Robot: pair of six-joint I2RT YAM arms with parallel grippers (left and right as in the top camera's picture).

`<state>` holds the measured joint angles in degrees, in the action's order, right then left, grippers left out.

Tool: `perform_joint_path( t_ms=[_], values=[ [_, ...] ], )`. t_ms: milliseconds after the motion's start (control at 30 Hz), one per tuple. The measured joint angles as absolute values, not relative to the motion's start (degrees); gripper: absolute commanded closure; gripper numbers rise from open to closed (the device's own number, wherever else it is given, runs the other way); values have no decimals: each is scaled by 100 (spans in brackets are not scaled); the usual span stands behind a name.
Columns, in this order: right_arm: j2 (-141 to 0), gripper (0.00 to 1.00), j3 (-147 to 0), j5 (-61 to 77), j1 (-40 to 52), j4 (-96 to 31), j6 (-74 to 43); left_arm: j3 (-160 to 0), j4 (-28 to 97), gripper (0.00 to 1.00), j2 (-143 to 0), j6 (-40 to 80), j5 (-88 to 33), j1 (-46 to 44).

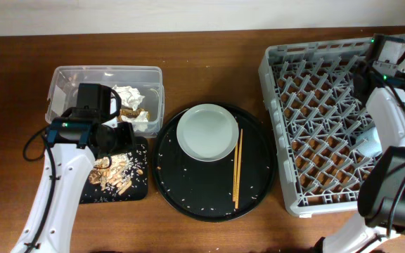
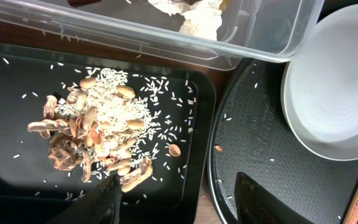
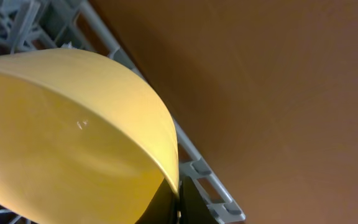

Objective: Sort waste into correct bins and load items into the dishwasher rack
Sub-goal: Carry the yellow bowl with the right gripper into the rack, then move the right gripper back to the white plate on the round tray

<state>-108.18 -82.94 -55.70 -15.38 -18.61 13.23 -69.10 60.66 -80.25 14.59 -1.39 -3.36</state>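
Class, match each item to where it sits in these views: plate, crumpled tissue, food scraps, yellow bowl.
1 plate
2 crumpled tissue
3 food scraps
4 yellow bowl

A in the clear tub
B at the grey rack
C on the round black tray
D on the rectangular black tray

Pairs: 1-C, 2-A, 3-D, 4-B.
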Motion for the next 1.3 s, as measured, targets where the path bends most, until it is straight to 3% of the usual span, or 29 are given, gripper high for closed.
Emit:
perform_joint_path(
  t_ms=[267,300,500,567,733,767,867,1000,1133,1300],
  values=[
    [-10989,94,-8353,-5669,-1288,-2823,294,-6910,6066,42,-8025,1459,-139,-336],
    [-10989,88,-8359,-5627,-1232,-3081,49,-6910,6066,42,-8025,1459,-139,-336],
    [-10997,71,-8368,-4888,-987,-4077,-572,-6910,6066,42,-8025,1459,-141,-336],
    [-10997,51,-8368,-4663,-873,-4296,-602,-6910,6066,42,-8025,1459,-141,-336],
    [-10580,32,-8368,-4053,-635,-4536,-607,-6910,6069,42,-8025,1459,-141,-336],
    [-10294,32,-8409,-3647,-543,-4663,-624,-6910,6066,37,-8025,1459,-141,-336],
    [-9494,32,-8576,-1914,-23,-4980,-602,-6910,6069,36,-8025,1479,-141,-336],
    [-9524,39,-8565,-21,1096,-5242,-611,-6910,6066,36,-8025,1479,-141,-336],
    [-10235,40,-8479,423,1994,-5360,-880,-6910,6064,36,-8025,1479,-141,-336],
    [-11236,48,-8462,528,2176,-5384,-1704,-6910,6066,36,-8025,1479,-141,-336]
  ],
)
